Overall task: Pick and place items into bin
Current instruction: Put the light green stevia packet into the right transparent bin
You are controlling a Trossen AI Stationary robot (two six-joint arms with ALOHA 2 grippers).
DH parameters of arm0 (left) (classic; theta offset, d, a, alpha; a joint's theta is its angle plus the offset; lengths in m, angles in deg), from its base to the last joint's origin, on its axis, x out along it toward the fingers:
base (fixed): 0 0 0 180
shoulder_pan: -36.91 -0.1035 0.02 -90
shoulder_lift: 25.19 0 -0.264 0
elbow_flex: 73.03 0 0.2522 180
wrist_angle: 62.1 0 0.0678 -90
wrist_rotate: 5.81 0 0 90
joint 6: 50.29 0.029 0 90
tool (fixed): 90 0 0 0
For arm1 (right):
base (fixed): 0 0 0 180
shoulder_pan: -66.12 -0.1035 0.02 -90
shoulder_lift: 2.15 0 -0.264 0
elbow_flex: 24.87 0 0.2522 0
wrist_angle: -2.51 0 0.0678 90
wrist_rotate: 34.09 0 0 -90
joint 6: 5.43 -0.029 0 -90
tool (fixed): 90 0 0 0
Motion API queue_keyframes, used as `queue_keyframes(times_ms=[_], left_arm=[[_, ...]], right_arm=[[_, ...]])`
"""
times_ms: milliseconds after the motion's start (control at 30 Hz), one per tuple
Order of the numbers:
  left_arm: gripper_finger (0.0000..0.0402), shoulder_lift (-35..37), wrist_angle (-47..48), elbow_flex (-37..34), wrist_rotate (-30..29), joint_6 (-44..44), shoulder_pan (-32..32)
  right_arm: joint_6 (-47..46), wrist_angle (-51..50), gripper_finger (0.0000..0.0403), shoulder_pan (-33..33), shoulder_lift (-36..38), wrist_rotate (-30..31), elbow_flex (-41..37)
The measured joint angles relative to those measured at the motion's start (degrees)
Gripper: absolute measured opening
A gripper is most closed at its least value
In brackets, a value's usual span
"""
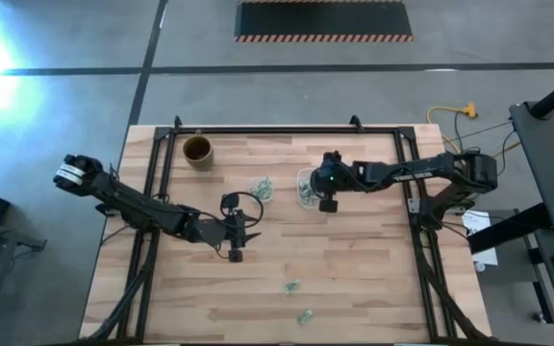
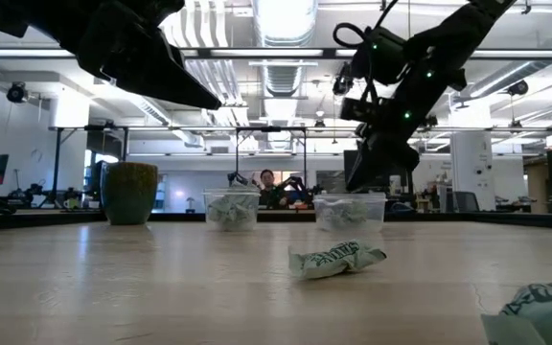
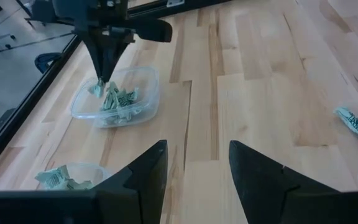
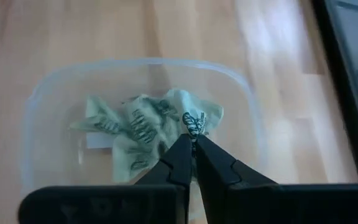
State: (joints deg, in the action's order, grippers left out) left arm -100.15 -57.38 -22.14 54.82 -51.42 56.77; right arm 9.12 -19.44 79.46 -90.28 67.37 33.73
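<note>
My right gripper (image 4: 193, 138) is shut on a tiny green-and-white item (image 4: 193, 122). It hangs over a clear plastic tub (image 1: 306, 187) that holds several such items (image 4: 138, 134). A second clear tub (image 1: 261, 189), to the left of the first, also holds items. My left gripper (image 3: 197, 168) stands open above bare table, nearer the front edge, with nothing between its fingers. Two loose items (image 1: 291, 285) (image 1: 305, 315) lie on the wood near the table's front edge. My right gripper pinches the small item by its lower edge (image 4: 192, 129), at the very tips of its two fingers. The fingers slant down from above. The item (image 3: 97, 89) is lifted clear, above the tub's inside and the pieces lying in it.
A brown round cup (image 1: 197, 150) stands at the far left of the table. Black frame rails (image 1: 152, 173) run along the table's left, right and far sides. The nearest loose item (image 2: 336, 259) lies in open wood in front of the tubs.
</note>
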Motion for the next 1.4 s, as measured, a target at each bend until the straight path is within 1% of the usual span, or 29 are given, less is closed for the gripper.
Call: queue_keyframes(times_ms=[67, 167, 367, 467, 567, 733, 867, 1067, 1233, 1400], left_arm=[[0.0156, 0.0, -0.1, 0.0, 0.0, 0.0, 0.0], [0.0156, 0.0, -0.1, 0.0, 0.0, 0.0, 0.0], [0.0156, 0.0, -0.5, 0.0, 0.0, -0.1, 0.0], [0.0156, 0.0, -0.6, 0.0, 0.0, -0.1, 0.0], [0.0156, 0.0, -0.8, 0.0, 0.0, -0.1, 0.0], [0.0156, 0.0, -0.9, 0.0, 0.0, -0.1, 0.0], [0.0156, 0.0, -0.9, -0.1, 0.0, -0.1, 0.0], [0.0156, 0.0, -0.9, -0.2, 0.0, -0.1, 0.0], [0.0156, 0.0, -1.0, -0.3, 0.0, -0.1, 0.0], [0.0156, 0.0, -1.1, -0.3, 0.0, -0.1, 0.0]], right_arm=[[0.8, -0.4, 0.0017, 0.0, -0.2, -1.6, 0.0], [0.9, -0.5, 0.0044, 0.0, -0.5, -4.4, 0.0], [-0.9, -0.4, 0.0117, 0.0, -0.1, -3.5, -0.1], [-2.4, -0.6, 0.0145, 0.0, 1.0, -2.6, -0.1], [-2.2, -1.1, 0.0160, -0.8, 2.8, -5.4, -0.1], [-1.0, -0.8, 0.0165, -4.5, 4.9, -16.7, -0.1], [-1.1, -0.1, 0.0158, -9.3, 4.8, -23.2, -0.1], [-2.7, 1.6, 0.0149, -18.1, 3.4, -23.6, -0.1], [-6.2, 8.4, 0.0141, -24.0, 2.6, -23.6, -0.1], [-6.7, 16.3, 0.0139, -29.7, 0.8, -23.5, -0.1]])
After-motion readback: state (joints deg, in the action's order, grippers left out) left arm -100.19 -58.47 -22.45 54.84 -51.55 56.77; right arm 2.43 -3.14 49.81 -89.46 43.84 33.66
